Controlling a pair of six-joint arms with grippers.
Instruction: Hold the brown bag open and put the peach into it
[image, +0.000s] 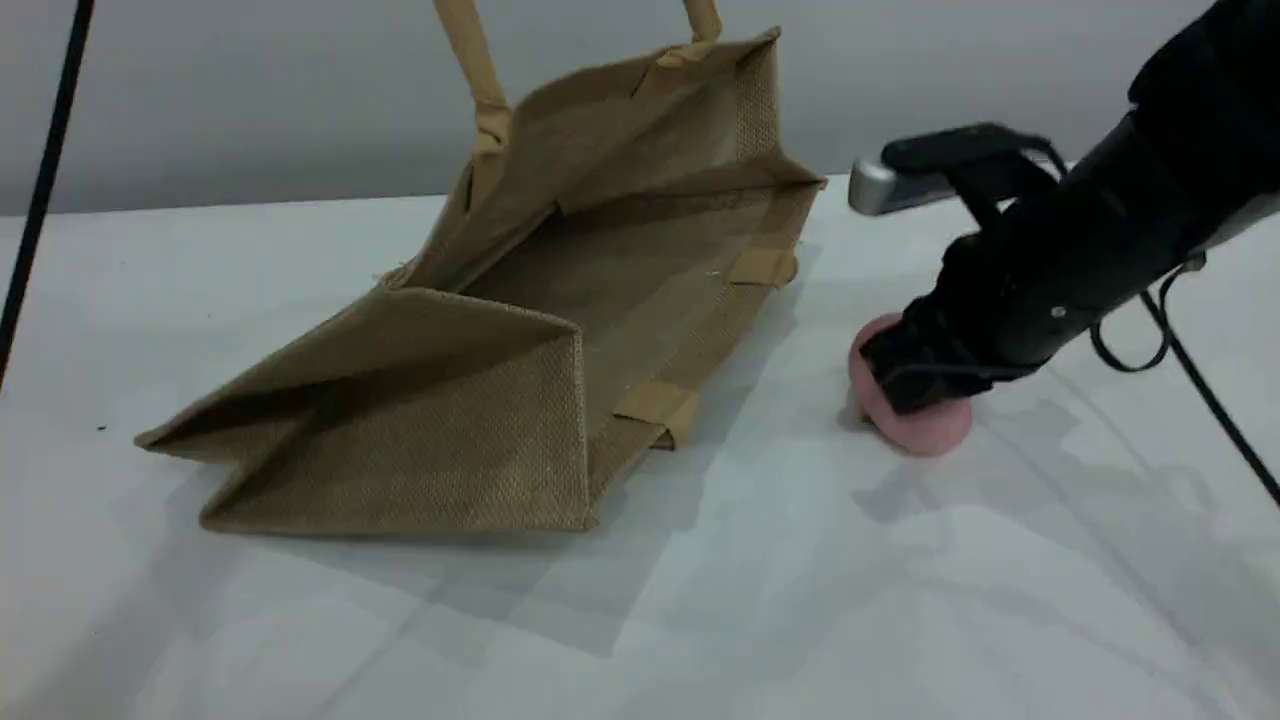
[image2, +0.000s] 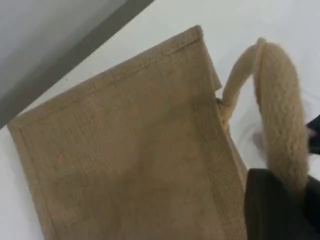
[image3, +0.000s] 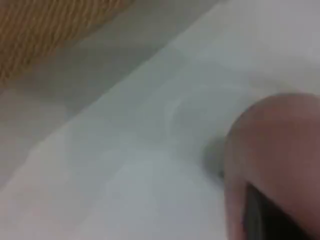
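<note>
Right of centre, the peach sits on the white desk with the right pincer clamped over it — to the right of the brown bag lying open. The left pincer pinches one handle, held upward.

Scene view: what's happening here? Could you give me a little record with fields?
brown bag: on its side on the table, mouth open
upper handle: held up by the left gripper
peach: on the table, right of the bag, outside it
right gripper: closed on the peach
not yet done: peach into bag
</note>
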